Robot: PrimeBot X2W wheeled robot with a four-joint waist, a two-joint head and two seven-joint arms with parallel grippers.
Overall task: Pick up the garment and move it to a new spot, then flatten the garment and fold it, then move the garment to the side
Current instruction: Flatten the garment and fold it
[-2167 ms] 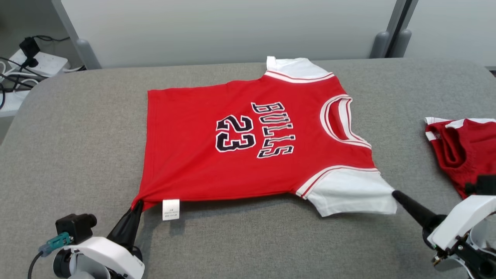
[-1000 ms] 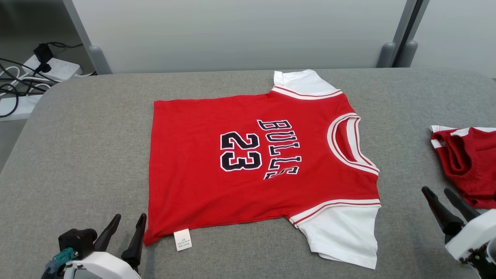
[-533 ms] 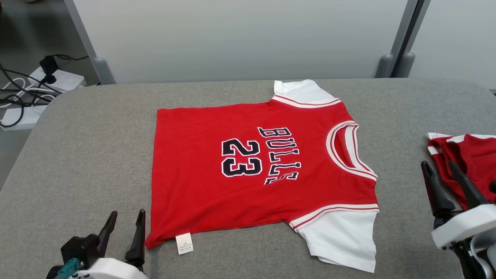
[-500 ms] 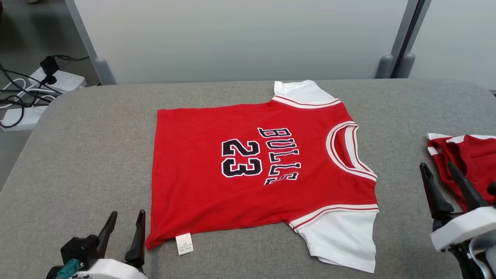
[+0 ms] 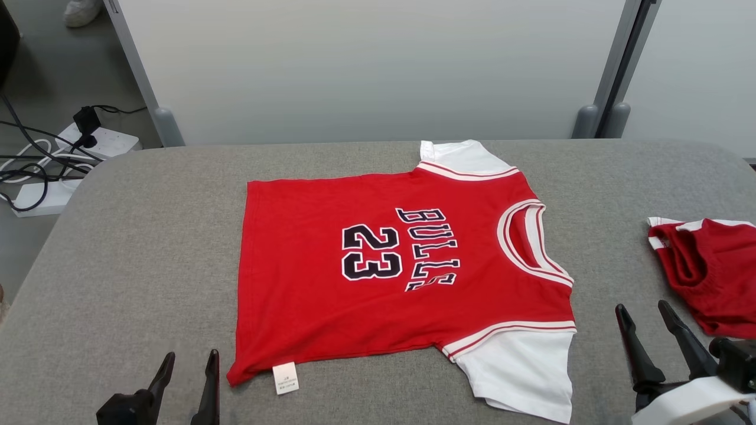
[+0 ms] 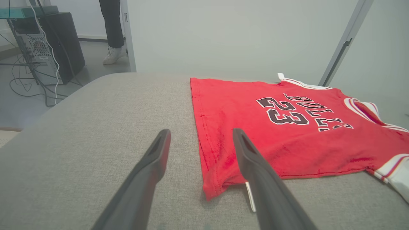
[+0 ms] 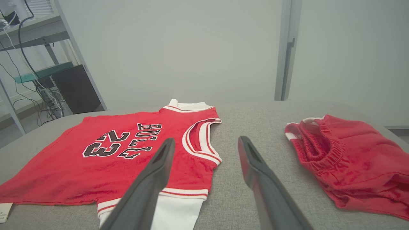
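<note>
Now red shirt (image 5: 384,277) lies flat in middle of counter (image 5: 130,236). Flatten part looks done; fold comes next. Next move needs grab on near edge, then lift over. Spread wide, empty: left tool (image 5: 192,354) just beside shirt's bottom corner, right tool (image 5: 641,306) between shirt and red shorts (image 5: 709,277).

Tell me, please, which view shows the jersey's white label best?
The head view: the label lies whole at the jersey hem. In the left wrist view a finger hides part of it; the right wrist view crops it.
</note>
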